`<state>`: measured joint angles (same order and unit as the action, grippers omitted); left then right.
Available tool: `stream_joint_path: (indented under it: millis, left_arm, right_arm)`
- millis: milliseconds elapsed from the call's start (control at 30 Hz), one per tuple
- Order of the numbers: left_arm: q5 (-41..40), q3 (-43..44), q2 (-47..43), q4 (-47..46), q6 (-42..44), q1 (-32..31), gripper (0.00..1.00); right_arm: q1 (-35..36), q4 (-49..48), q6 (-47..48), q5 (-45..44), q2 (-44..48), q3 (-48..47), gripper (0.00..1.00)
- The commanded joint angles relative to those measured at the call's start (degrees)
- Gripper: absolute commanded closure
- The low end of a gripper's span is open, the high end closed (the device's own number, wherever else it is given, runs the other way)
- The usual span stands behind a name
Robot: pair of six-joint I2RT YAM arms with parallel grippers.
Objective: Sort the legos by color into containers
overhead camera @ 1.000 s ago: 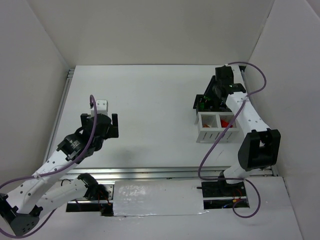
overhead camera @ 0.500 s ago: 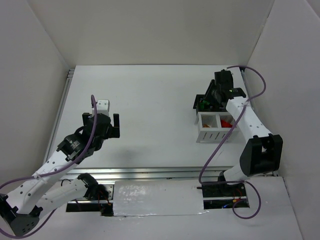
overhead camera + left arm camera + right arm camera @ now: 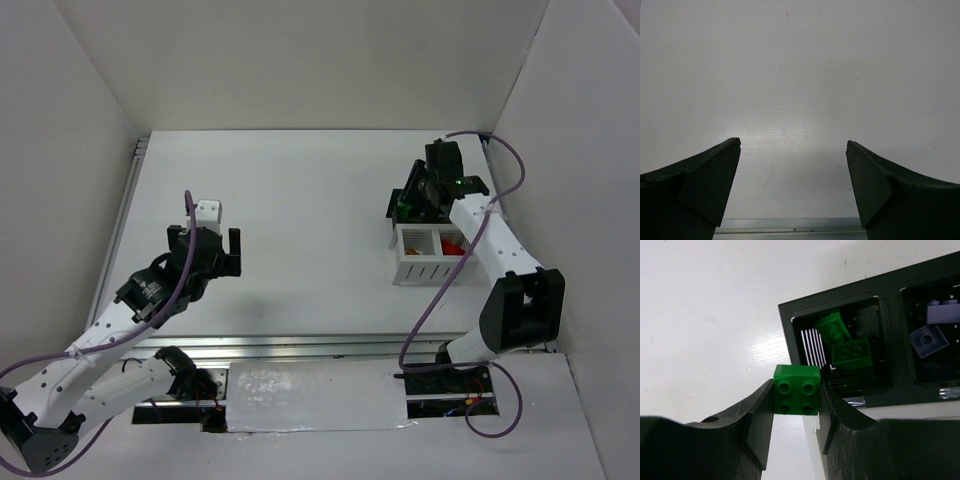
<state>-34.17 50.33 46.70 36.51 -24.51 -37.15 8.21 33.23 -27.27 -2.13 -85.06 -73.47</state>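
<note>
— Over the far right of the tabletop (image 3: pixel 300 190), seen from above, the right gripper (image 3: pixel 413 203) hangs at the left edge of the black bin (image 3: pixel 398 208). What it holds is too small to tell. What worries you?

— Room. The white bin (image 3: pixel 425 268), with a red brick (image 3: pixel 452 243) in it, touches the black one on the near side, and the side wall (image 3: pixel 580 200) is near beyond. Open room lies only to the left.

— And the left gripper (image 3: pixel 203 240)?

— Well apart, over the tabletop's left half. Its wrist view shows both fingers (image 3: pixel 695 185) spread wide, nothing between them, just surface and a metal rail (image 3: pixel 790 230) at the bottom. No clash likely.

— Right wrist view?

— The gripper is closed on a green brick (image 3: pixel 796 389), pinched by its sides, studs toward the camera. It appears level with the bin's left wall, not clearly over the opening. Two green bricks (image 3: pixel 850 352) lie inside that cell, and lavender bricks (image 3: pixel 929 337) lie in the next.

— So the risk?

— Let go now and it may strike the rim and bounce onto the tabletop. Overshoot right and it lands with lavender. The cell is tight, so the fingers could catch the rim too.
</note>
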Motion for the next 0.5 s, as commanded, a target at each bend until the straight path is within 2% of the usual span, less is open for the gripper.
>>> stream_joint_path:
  millis: [0, 467]
  left_arm:
    - [0.07, 0.21, 0.67, -2.15, 1.05, 0.32, 0.01]
    - [-0.02, 0.12, 0.94, -1.80, 1.05, 0.32, 0.00]
  right_arm:
    - [1.20, -0.89, 1.25, 0.90, 2.44, 0.70, 0.85]
    - [1.46, -0.98, 1.60, -0.15, 2.70, 0.26, 0.86]
